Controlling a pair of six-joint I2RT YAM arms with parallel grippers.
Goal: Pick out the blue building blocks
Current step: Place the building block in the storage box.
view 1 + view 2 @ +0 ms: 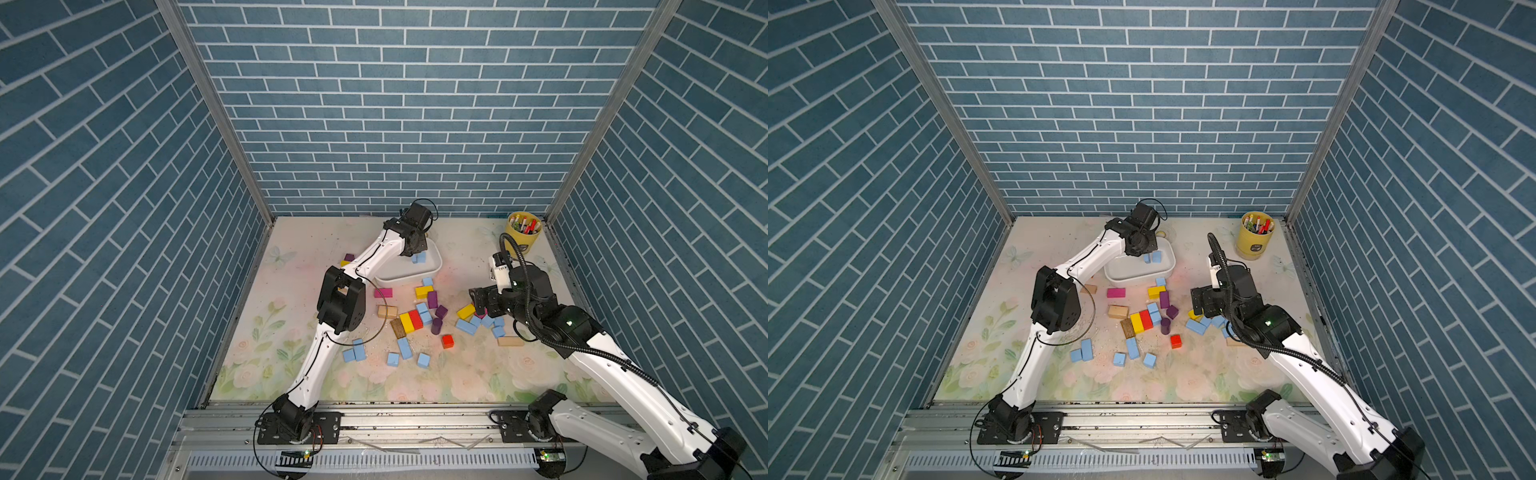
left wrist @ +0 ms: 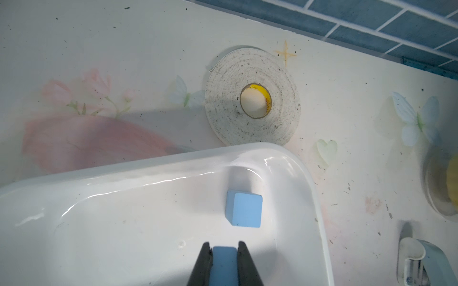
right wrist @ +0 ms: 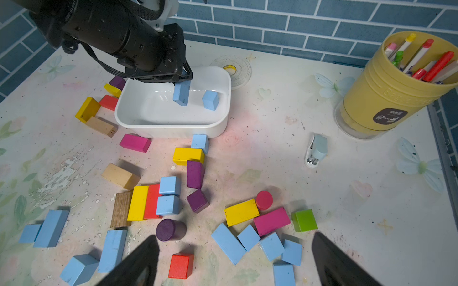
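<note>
right end effector (image 3: 235, 237) hangs open over loose blue blocks (image 3: 272, 246), left end effector (image 2: 225, 245) grips blue brick (image 3: 181, 92) above tray (image 3: 171, 128)

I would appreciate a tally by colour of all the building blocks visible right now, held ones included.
blue blocks: 15 (one in the left gripper)
yellow blocks: 5
red blocks: 4 (counting the crimson cylinder)
pink blocks: 2
purple blocks: 4
green block: 1
wooden blocks: 4
Total: 35 visible
</note>
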